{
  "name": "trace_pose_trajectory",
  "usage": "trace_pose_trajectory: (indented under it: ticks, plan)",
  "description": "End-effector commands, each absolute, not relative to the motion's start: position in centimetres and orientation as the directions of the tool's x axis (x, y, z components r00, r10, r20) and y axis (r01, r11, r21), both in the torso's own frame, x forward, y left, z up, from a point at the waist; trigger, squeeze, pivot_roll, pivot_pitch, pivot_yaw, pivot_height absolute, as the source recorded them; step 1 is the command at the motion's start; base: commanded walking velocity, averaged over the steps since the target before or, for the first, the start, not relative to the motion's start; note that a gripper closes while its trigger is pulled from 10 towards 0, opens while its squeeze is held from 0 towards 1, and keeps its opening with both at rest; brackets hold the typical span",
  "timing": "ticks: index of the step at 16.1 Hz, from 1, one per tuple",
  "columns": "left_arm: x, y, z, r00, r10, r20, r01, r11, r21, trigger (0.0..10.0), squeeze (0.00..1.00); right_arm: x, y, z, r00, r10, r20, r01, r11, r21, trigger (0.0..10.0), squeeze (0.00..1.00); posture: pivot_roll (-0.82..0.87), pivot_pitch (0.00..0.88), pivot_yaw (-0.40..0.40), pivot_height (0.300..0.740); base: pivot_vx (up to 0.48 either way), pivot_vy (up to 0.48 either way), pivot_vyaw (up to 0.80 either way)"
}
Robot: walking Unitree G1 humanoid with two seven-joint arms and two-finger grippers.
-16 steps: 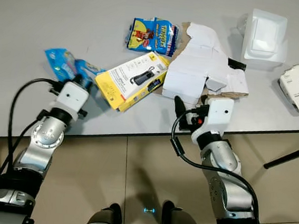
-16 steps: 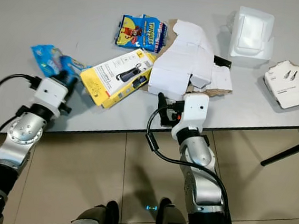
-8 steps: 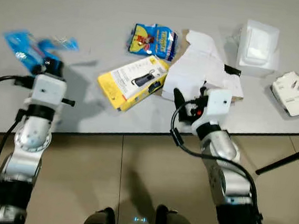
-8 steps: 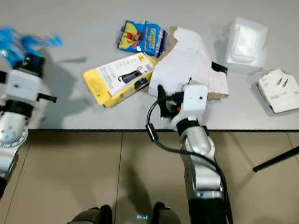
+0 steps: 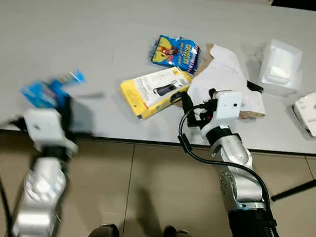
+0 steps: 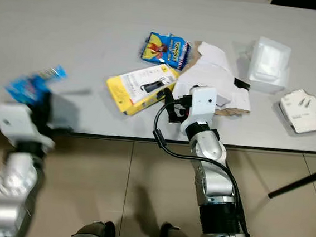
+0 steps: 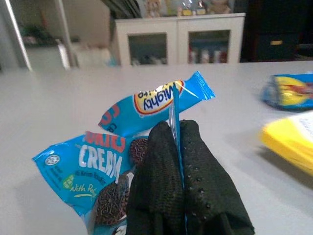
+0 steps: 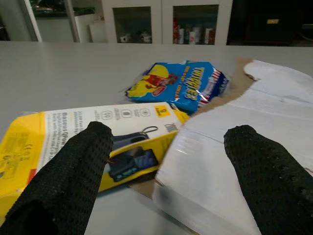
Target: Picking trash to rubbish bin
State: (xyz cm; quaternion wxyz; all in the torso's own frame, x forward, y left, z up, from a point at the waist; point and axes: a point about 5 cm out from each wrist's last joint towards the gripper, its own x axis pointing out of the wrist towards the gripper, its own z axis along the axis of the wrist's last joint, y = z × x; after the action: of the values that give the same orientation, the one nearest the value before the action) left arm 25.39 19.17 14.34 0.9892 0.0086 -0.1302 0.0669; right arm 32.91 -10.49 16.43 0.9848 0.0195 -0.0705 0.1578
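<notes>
blue snack wrapper point(image 7: 146, 127) pinched in the closed left gripper point(image 7: 177, 147) above the table point(image 5: 99, 29) edge, right gripper point(image 8: 171, 161) held wide open — yellow box point(image 8: 98, 137) and white carton point(image 8: 234, 161) just ahead

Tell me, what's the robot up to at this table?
It is clearing trash. The left gripper is shut on a blue snack wrapper, held above the grey table. The right gripper is open near the yellow box and white carton.
</notes>
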Motion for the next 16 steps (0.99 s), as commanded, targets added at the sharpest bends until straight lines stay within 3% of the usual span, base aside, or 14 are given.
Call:
trace_pose_trajectory:
  ticks: [1, 3, 7, 8, 9, 15, 16]
  plan:
    - [24.8, 18.1, 14.1, 0.968, 0.093, 0.232, -0.09, 0.996, -0.025, 0.0, 0.0, 32.9, -10.6, 16.2, 0.939, 0.316, 0.137, -0.32, 0.947, 0.009, 10.0, 0.0, 0.03, 0.148, -0.006, 0.74, 0.0, 0.0, 0.0]
    - [24.1, 16.1, 13.7, 0.98, 0.026, 0.199, -0.011, 0.997, -0.075, 0.0, 0.0, 32.9, -10.5, 16.0, 0.932, 0.341, 0.125, -0.344, 0.939, 0.004, 10.0, 0.0, 0.03, 0.153, -0.007, 0.74, 0.0, 0.0, 0.0]
    - [23.9, 15.5, 13.7, 0.987, -0.035, 0.16, 0.046, 0.997, -0.067, 0.0, 0.0, 33.3, -10.4, 15.0, 0.928, 0.367, 0.057, -0.368, 0.93, -0.001, 10.0, 0.0, 0.03, 0.159, -0.007, 0.74, 0.0, 0.0, 0.0]
    - [23.7, 15.4, 13.7, 0.988, -0.038, 0.15, 0.048, 0.996, -0.069, 0.0, 0.0, 33.6, -10.6, 15.0, 0.929, 0.365, 0.056, -0.365, 0.931, -0.006, 10.0, 0.53, 0.04, 0.162, -0.006, 0.74, 0.0, 0.0, 0.0]
    - [23.7, 15.3, 13.7, 0.989, -0.044, 0.141, 0.055, 0.996, -0.072, 0.0, 0.0, 33.9, -11.0, 15.1, 0.933, 0.356, 0.054, -0.356, 0.934, -0.012, 10.0, 1.0, 0.04, 0.164, -0.005, 0.74, 0.0, 0.0, 0.0]
    - [23.4, 14.6, 13.5, 0.99, -0.083, 0.112, 0.091, 0.993, -0.077, 0.0, 0.0, 34.5, -12.5, 14.8, 0.946, 0.321, 0.048, -0.318, 0.946, -0.057, 10.0, 1.0, 0.04, 0.169, -0.003, 0.74, 0.0, 0.0, 0.0]
    - [23.4, 14.6, 13.4, 0.99, -0.087, 0.107, 0.096, 0.992, -0.079, 1.4, 0.0, 34.6, -12.8, 14.7, 0.949, 0.314, 0.041, -0.31, 0.948, -0.072, 10.0, 1.0, 0.04, 0.17, -0.001, 0.74, 0.0, 0.0, 0.0]
